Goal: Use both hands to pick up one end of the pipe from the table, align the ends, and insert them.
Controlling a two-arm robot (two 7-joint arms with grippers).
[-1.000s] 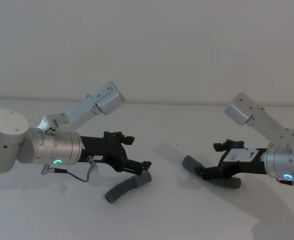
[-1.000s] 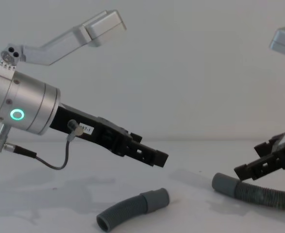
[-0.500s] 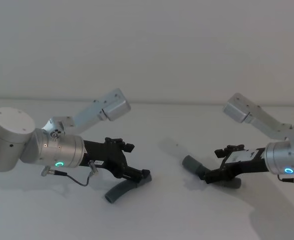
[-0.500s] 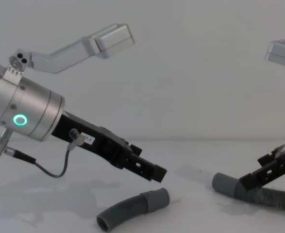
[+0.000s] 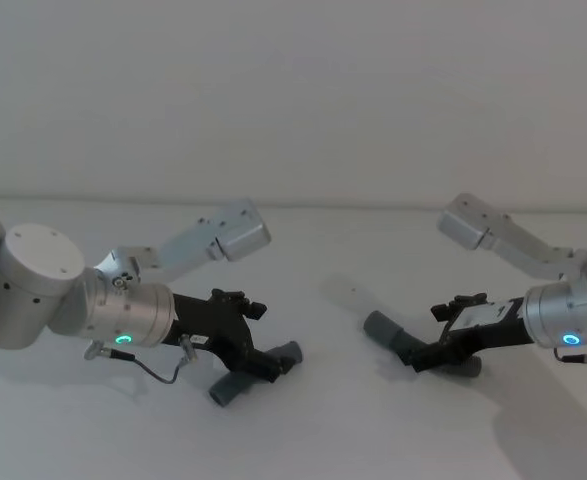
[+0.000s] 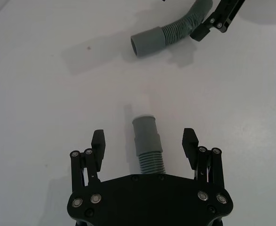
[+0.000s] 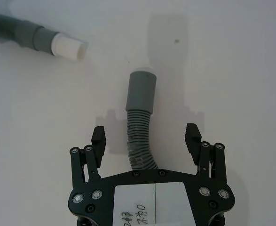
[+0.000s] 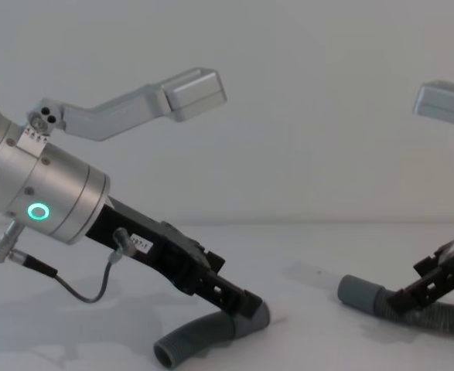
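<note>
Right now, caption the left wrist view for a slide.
Open left gripper straddles the cuff of the short pipe piece on the white table.

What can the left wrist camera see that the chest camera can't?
Left wrist view, not chest: the left hand has its two fingers spread open, one on each side of the cuff of the short pipe, not touching it. Farther off is the round open mouth of the far cuff of the long pipe.
Chest view, not left wrist: the green ring light on the silver wrist, and the short pipe's plain ribbed end lying on the table.
Both: the two pipes, their cuffs, and the right hand at the long pipe.
</note>
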